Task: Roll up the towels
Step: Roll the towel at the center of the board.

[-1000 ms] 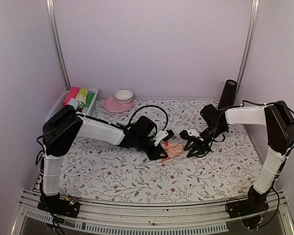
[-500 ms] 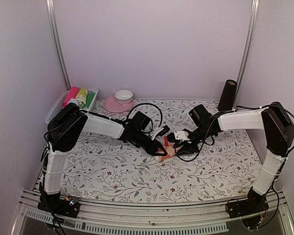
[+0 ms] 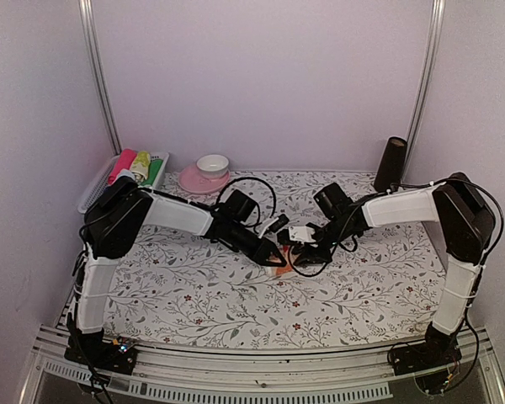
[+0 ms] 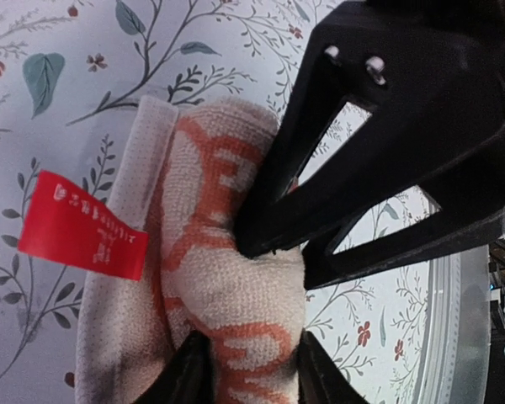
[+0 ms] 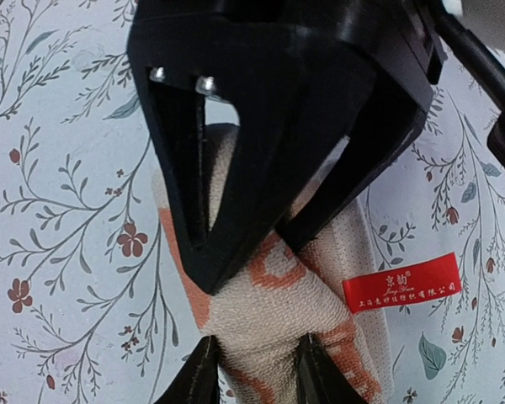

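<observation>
The peach towel (image 4: 227, 278) sits mid-table as a bunched half-roll, directly between my two grippers, which meet over it nose to nose. My left gripper (image 4: 252, 374) is opening around one end of the bundle, cloth filling the gap between its fingers. My right gripper (image 5: 254, 374) pinches the same bundle from the opposite side. From either wrist the bundle's long axis runs straight away from the fingers, toward the other gripper. Neither arm is nearer; both touch it. The red label (image 4: 82, 225) lies out on the loose layer beside the fold. Judgement: the only obstruction is my own other gripper, its fingers crossing the cloth I hold. Blue towel: not in any view. Tray (image 3: 97, 181), saucer (image 3: 204, 180) and black cylinder (image 3: 393, 162) stand well apart at the back.
</observation>
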You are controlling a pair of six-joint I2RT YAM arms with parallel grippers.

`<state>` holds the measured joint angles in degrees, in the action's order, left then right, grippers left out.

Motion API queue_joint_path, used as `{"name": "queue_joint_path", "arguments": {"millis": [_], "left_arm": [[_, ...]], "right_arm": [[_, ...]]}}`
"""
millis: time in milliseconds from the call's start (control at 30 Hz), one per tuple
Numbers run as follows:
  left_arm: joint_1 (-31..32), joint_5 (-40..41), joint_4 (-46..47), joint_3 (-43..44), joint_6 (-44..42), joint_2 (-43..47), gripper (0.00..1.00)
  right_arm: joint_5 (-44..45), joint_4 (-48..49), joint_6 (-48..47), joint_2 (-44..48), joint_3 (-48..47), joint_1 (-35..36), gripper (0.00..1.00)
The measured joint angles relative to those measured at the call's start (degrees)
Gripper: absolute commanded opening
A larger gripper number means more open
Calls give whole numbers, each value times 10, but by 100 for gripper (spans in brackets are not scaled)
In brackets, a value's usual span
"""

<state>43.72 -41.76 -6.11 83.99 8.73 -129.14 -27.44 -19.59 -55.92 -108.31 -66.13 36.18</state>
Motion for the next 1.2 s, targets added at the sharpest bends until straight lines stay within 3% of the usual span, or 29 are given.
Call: {"name": "queue_joint_path", "arguments": {"millis": [133, 367, 567, 867, 1200], "left_arm": [[-1, 10, -5, 0, 2, 4, 51], [-2, 59, -37, 0, -1, 30, 69], [-5, 104, -56, 0, -17, 56, 97], [-9, 157, -94, 24, -67, 55, 97], [-21, 134, -119, 68, -82, 26, 97]], "right_arm": [[10, 7, 5, -8, -3, 2, 21], [14, 9, 13, -29, -26, 3, 16], [7, 15, 21, -35, -34, 3, 16], [3, 14, 29, -43, -42, 3, 16], [4, 10, 28, -51, -55, 3, 16]]}}
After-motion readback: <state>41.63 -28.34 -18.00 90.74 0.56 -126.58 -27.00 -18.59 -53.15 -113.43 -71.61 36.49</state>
